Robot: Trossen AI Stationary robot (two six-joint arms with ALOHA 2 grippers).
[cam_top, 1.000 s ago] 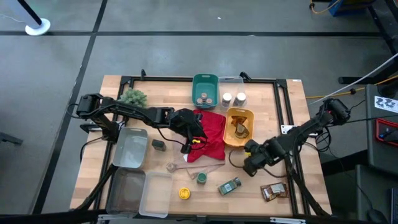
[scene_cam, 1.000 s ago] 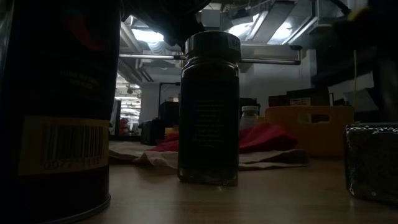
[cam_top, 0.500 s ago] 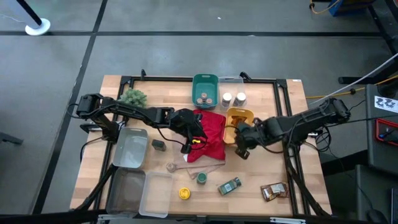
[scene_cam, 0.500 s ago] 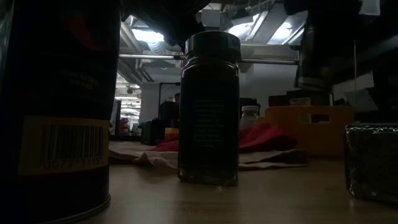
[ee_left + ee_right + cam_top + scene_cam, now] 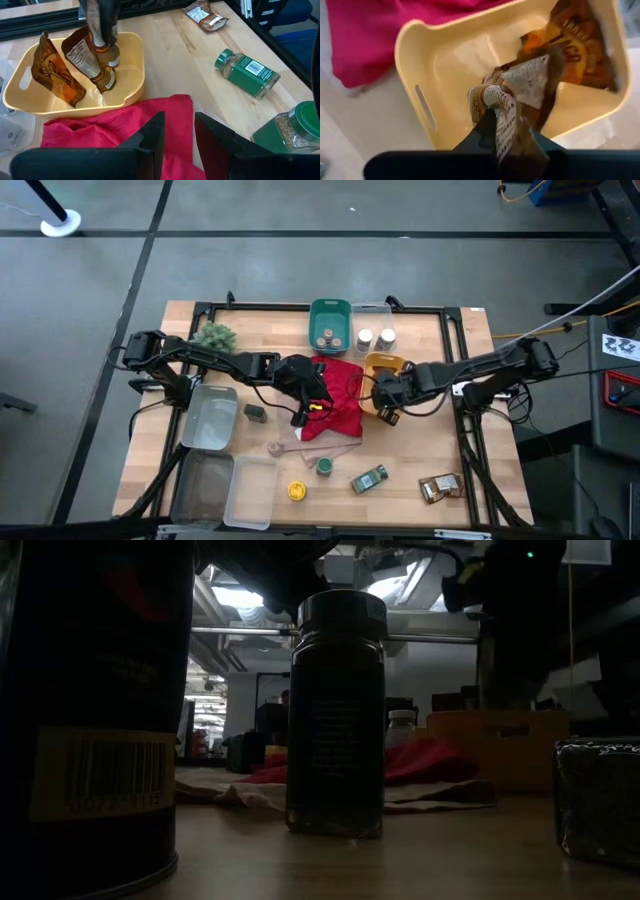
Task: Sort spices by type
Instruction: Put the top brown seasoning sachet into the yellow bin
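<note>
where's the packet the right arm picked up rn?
Pinched in the right gripper, the brown foil packet hangs over the yellow bin, mid-table in the high view, right of the red cloth.

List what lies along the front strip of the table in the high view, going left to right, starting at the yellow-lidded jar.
yellow-lidded jar → upright green-lidded jar → green-lidded jar lying on its side → brown foil packet

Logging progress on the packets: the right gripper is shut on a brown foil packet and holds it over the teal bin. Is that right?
Not quite. The right gripper is shut on a brown foil packet, but holds it over the yellow plastic bin, not the teal one, which sits farther back. The right wrist view shows this; the left wrist view confirms it.
</note>
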